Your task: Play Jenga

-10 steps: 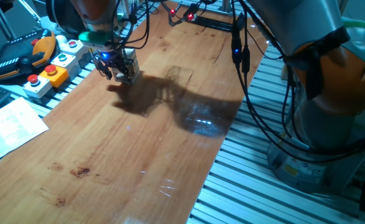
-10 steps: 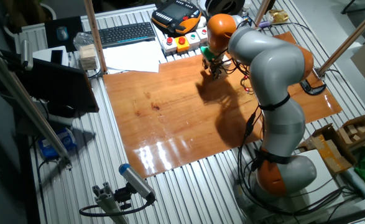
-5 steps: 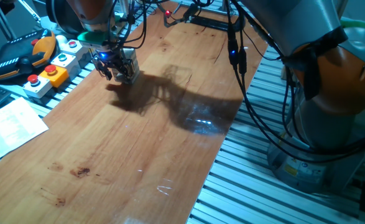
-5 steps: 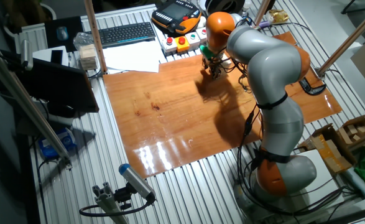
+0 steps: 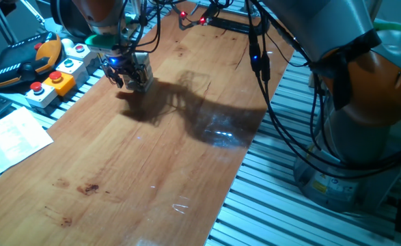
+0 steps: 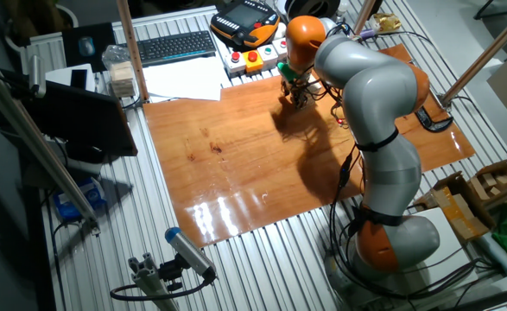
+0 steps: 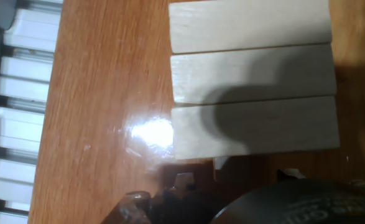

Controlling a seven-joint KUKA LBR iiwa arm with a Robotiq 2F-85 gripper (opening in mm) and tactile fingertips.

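pincer held low at table's 11 o'clock, jaw state unclear | Jenga blocks: three side by side beneath it | nothing moved since a second earlier; placement apparently settling

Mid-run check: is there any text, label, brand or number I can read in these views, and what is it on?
None can be read.
Paper sheet: print too small and blurred.
Keyboard: key legends too small.
Button boxes: no readable labels.
Jenga blocks: top faces are bare wood.
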